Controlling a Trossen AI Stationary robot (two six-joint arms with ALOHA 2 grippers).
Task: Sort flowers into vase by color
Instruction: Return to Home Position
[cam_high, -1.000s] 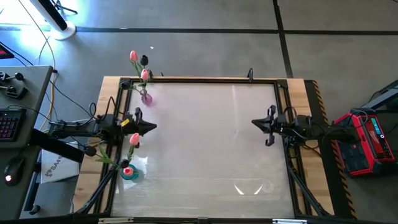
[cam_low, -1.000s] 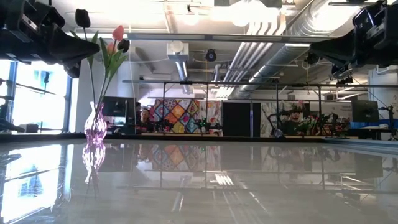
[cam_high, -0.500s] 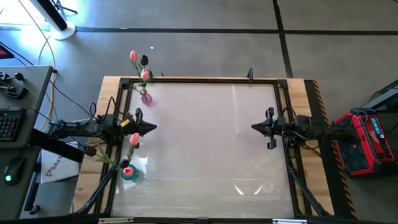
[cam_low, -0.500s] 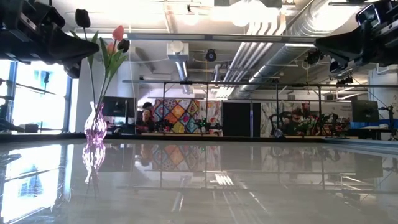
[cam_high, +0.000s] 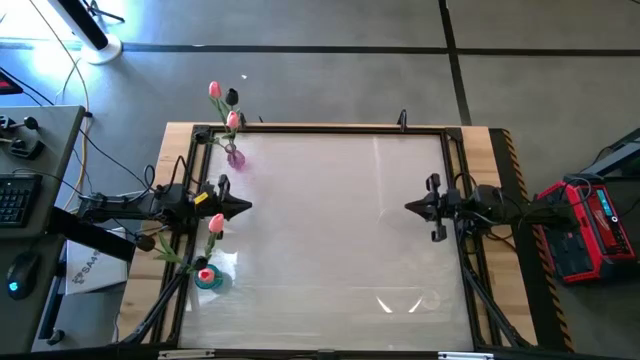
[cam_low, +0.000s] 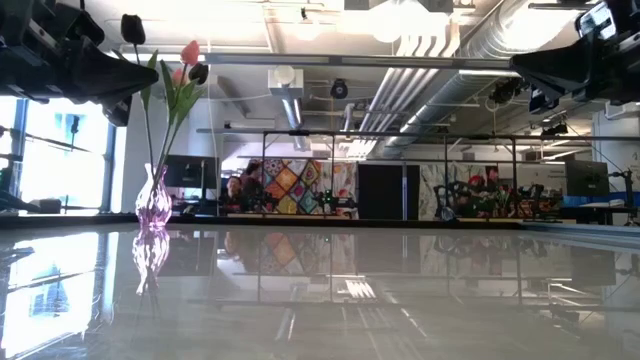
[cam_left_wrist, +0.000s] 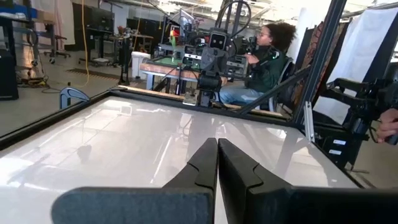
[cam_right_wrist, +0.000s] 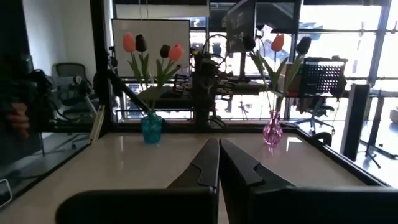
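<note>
I see my left dark two-finger gripper (cam_high: 243, 206) held above the left side of the white table (cam_high: 330, 250), pointing toward its middle, fingers (cam_left_wrist: 202, 167) pressed together and empty. My right dark two-finger gripper (cam_high: 409, 206) faces it from the right side, fingers (cam_right_wrist: 205, 165) likewise together and empty. The left arm (cam_high: 130, 206) and right arm (cam_high: 520, 207) reach in level, well apart.

A keyboard (cam_high: 12, 203) and mouse (cam_high: 20, 276) sit left of the table (cam_high: 330, 235), a red box (cam_high: 590, 225) to its right.
</note>
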